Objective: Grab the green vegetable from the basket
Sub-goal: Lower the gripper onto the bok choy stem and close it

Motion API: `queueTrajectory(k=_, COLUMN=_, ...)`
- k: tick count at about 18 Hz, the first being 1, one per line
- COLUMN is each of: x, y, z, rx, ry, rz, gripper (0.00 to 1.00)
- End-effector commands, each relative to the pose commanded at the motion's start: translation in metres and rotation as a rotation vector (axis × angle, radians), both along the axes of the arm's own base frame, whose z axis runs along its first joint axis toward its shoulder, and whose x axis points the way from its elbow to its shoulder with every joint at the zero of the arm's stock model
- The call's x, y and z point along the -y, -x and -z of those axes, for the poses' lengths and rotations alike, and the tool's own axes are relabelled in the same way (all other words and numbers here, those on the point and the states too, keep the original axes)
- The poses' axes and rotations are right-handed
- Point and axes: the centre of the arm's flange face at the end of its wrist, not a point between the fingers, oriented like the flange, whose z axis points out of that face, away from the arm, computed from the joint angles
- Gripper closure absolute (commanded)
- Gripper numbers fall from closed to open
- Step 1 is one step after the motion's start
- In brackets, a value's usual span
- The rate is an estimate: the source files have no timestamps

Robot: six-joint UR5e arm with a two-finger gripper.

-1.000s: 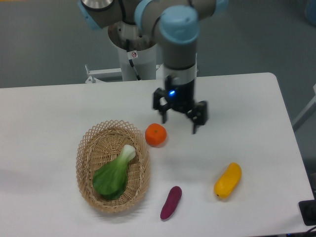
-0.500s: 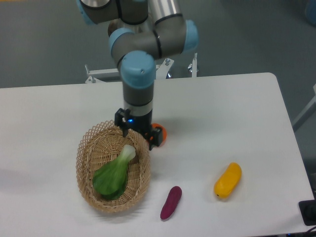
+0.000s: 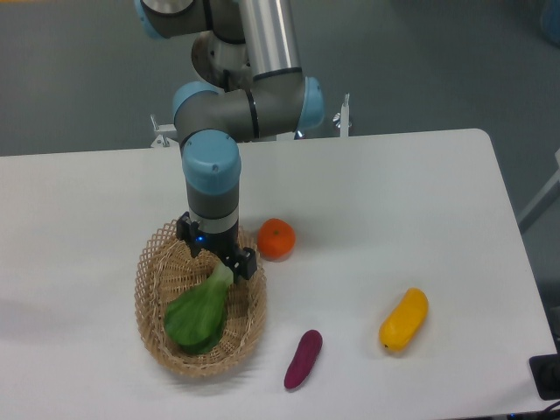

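Observation:
The green vegetable (image 3: 198,312) lies in the oval wicker basket (image 3: 154,280) at the table's left front, dark leaves toward the front, pale stalk pointing up and right. My gripper (image 3: 217,254) hangs straight down over the stalk end, its black fingers open and straddling the top of the stalk. The stalk's tip is partly hidden by the fingers. I cannot tell whether the fingers touch it.
An orange (image 3: 276,239) sits just right of the basket, close to my gripper. A purple eggplant-shaped piece (image 3: 303,359) lies near the front edge, and a yellow oblong fruit (image 3: 403,319) lies to its right. The arm's base stands at the back.
My gripper has swept left from beside the orange to above the basket and dropped down over the vegetable's stalk. The vegetable and the other pieces have not moved.

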Motion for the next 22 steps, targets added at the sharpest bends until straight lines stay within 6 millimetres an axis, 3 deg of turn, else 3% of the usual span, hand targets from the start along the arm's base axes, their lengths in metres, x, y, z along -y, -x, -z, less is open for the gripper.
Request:
queueTrajectory(k=13, x=-0.002, y=0.002, z=0.023, rx=-0.005, ry=-0.003, rz=-0.008, gripper=0.0)
queueTrajectory(k=18, x=-0.001, y=0.006, z=0.018, rx=-0.042, ry=0.012, rz=-0.01, gripper=0.51)
queueTrajectory(k=22, x=-0.002, y=0.006, z=0.016, rx=-0.044, ry=0.008, rz=-0.009, gripper=0.6)
